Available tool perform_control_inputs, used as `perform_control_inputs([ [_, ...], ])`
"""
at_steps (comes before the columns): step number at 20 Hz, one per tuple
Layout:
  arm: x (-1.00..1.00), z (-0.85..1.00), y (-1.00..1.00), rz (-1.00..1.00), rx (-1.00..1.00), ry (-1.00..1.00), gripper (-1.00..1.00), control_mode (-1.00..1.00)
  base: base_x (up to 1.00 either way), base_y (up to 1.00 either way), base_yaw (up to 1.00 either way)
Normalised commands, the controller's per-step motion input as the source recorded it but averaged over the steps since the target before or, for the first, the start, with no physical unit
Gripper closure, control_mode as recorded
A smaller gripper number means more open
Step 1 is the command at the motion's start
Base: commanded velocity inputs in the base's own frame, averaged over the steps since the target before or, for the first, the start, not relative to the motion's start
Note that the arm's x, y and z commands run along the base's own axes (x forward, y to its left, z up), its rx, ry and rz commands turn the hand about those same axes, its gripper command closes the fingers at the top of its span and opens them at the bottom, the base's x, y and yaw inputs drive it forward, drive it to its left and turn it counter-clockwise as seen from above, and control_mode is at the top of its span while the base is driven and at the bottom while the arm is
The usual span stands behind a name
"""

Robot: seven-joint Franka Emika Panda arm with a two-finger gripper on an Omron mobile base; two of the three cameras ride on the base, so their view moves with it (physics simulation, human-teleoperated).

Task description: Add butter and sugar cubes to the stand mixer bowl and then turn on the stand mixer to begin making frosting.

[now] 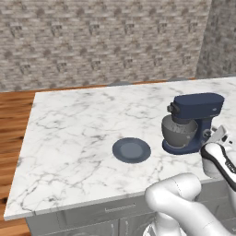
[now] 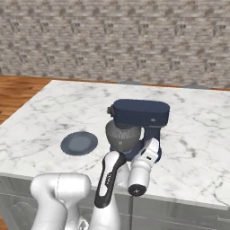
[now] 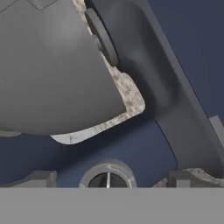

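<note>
Mixer (image 2: 140, 119), a navy-blue stand model with a bulky head, stands on the white marble counter (image 1: 69, 133) with its deep round grey metal bowl (image 1: 179, 132) seated on its flat base under the head. Just beside it, well to its left in both base views, lies a flat dark blue-grey round plate (image 1: 132, 150). The 2-finger gripper (image 3: 107, 178) hangs spread wide right at the mixer's side, holding nothing; in the hand view its dark fingertips (image 3: 37, 178) flank a small silver knob (image 3: 107, 176) on the blue housing, the bowl's grey wall looming above
</note>
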Motion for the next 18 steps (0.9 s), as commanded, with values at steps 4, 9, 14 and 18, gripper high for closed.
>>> perform_control_inputs([
  [4,0.02,-0.13,-0.17,0.00,0.01,0.00,-1.00,-1.00,0.00,0.00,0.00],
  [9,0.08,-0.04,-0.12,0.00,0.02,0.00,-1.00,-1.00,0.00,0.00,0.00],
  [14,0.10,-0.01,-0.02,0.00,0.02,0.00,-1.00,-1.00,0.00,0.00,0.00],
  [18,0.07,-0.01,0.01,0.00,0.01,0.00,-1.00,-1.00,0.00,0.00,0.00],
])
